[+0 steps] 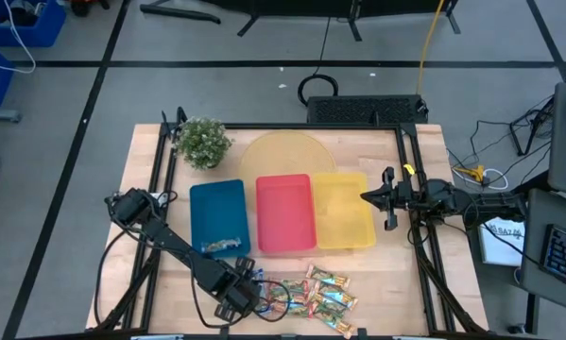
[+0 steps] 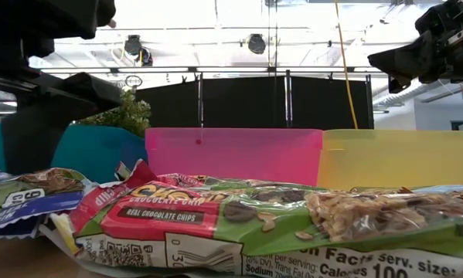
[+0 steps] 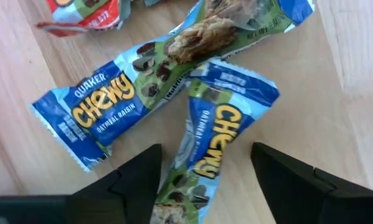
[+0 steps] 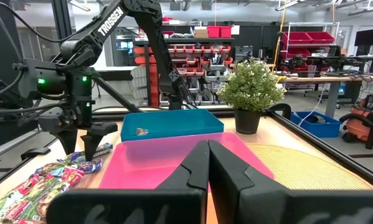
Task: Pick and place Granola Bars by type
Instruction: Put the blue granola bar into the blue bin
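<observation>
Several shiny wrapped granola bars (image 1: 311, 295) lie in a loose pile on the wood near the table's near edge, some blue, some red-green. My left gripper (image 1: 243, 295) hovers open over the pile's left end. In its wrist view the left gripper (image 3: 206, 152) has one finger on each side of a blue Chewy bar (image 3: 226, 124), which rests partly on a second blue bar (image 3: 99, 102). I see no touch. One blue bar (image 1: 223, 246) lies in the blue tray (image 1: 207, 203). My right gripper (image 1: 366, 197) waits shut above the yellow tray's right side (image 1: 366, 222).
The blue, red (image 1: 285, 184) and yellow trays stand side by side at mid-table. Behind them are a round yellow mat (image 1: 287, 151) and a potted plant (image 1: 203, 142). Black rails run along the table's left and right edges. Bare wood shows left of the pile.
</observation>
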Motion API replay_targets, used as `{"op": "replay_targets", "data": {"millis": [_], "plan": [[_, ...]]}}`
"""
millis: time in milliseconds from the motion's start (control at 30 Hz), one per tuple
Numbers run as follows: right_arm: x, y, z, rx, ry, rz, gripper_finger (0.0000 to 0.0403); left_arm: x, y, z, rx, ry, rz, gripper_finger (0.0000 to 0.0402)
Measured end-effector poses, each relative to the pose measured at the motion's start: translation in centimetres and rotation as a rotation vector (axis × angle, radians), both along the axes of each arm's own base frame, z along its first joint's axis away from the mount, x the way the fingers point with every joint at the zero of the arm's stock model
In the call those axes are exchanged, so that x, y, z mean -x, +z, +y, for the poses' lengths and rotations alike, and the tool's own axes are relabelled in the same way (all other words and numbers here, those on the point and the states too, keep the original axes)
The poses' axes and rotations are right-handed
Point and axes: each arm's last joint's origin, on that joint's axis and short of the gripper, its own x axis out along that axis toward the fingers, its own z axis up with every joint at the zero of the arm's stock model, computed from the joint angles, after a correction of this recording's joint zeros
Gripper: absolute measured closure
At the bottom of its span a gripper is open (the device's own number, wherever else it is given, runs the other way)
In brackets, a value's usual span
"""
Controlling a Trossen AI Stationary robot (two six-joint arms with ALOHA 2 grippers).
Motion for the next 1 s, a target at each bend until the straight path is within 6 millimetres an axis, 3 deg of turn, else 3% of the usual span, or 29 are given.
{"op": "replay_targets", "data": {"millis": [133,400,567,800,1000], "plan": [[0.0,0.0,0.0,0.0,0.0,0.0,0.0403,-0.1,0.1,-0.4,0.056,0.079,0.002,0.021],[0.0,0.0,0.0,0.0,0.0,0.0,0.0403,-1.2,0.7,-1.5,0.302,0.296,-0.005,0.0363],[0.0,0.0,0.0,0.0,0.0,0.0,0.0403,-1.3,0.8,-1.9,0.325,0.289,-0.025,0.0371],[0.0,0.0,0.0,0.0,0.0,0.001,0.0403,-0.5,1.2,-2.4,0.297,0.246,-0.038,0.0332],[0.0,0.0,0.0,0.0,0.0,0.0,0.0403,0.2,3.4,-1.6,0.252,0.265,-0.08,0.0385]]}}
